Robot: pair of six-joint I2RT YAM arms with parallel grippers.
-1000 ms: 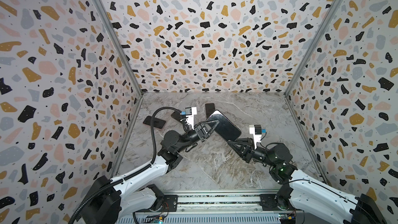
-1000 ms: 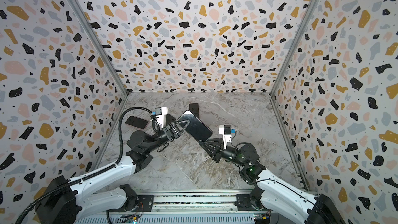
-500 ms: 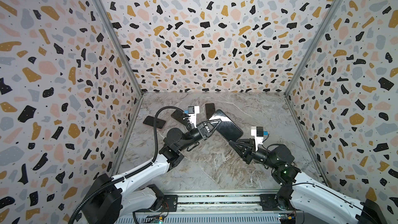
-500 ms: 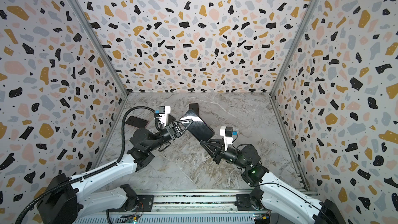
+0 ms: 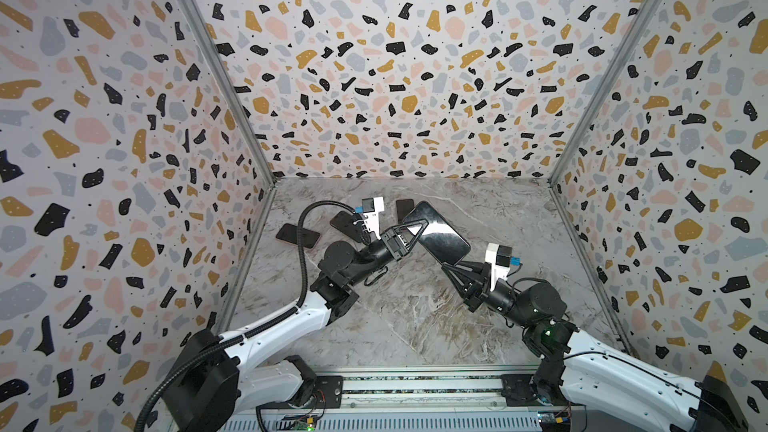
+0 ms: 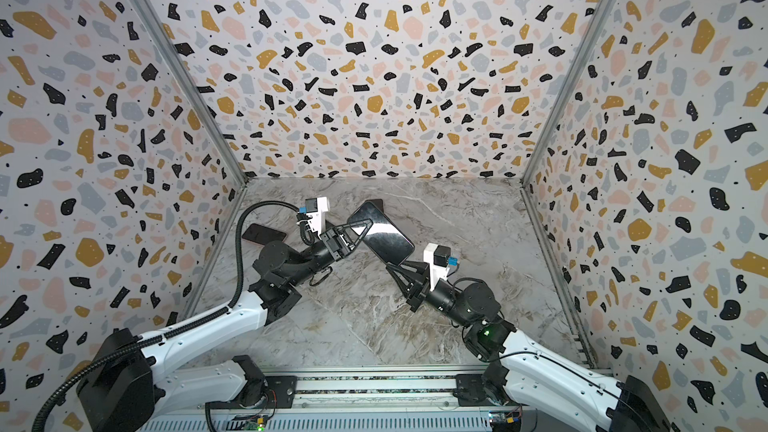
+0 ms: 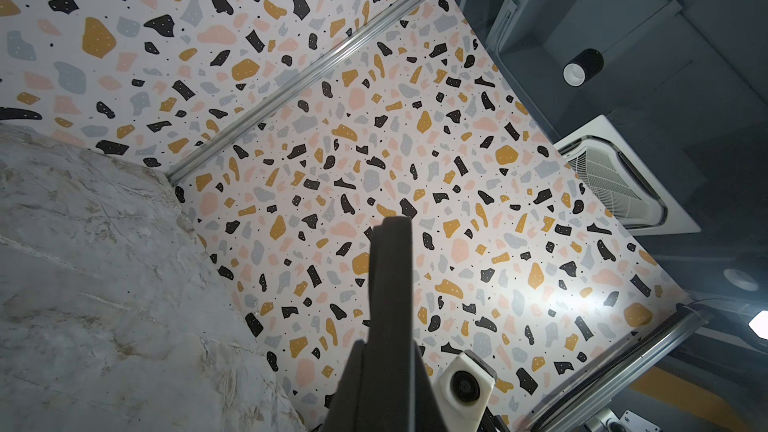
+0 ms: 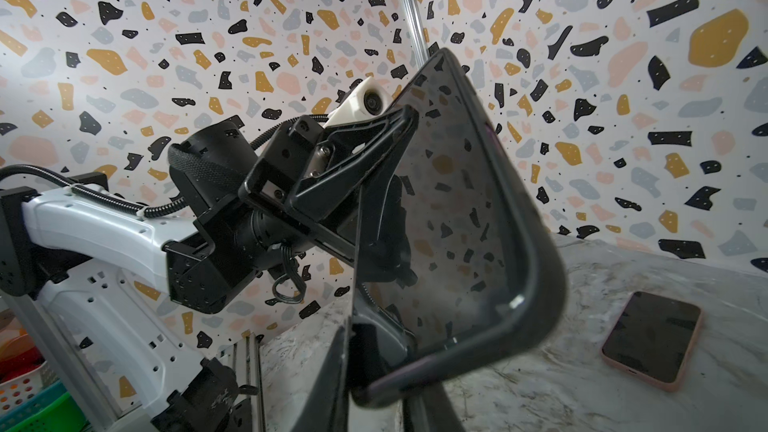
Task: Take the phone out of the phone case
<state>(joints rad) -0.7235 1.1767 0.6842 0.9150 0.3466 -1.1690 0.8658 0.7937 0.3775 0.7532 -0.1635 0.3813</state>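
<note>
We find L jaws clamping phone [image 5: 444, 241] mid-edge, axis 10–4 o'clock; R jaws at case's [image 8: 548, 284] 4 o'clock corner, grip unclear.

We count one raised phone [image 5: 444, 238], three flat phones [image 5: 298, 236] [image 5: 345, 224] [image 5: 405, 209] far left, and two arms [image 5: 270, 334] [image 5: 615, 380].

Stretches the left arm [image 5: 282, 322] forward and inward, wrist raised, with the left gripper [image 5: 420, 226] pinched tight on one long edge of the cased phone [image 5: 444, 238]. Reaches the right arm [image 5: 615, 380] in from the opposite side, wrist lower, with the right gripper [image 5: 448, 266] angled upward, jaws nearly together on its lower corner.
</note>
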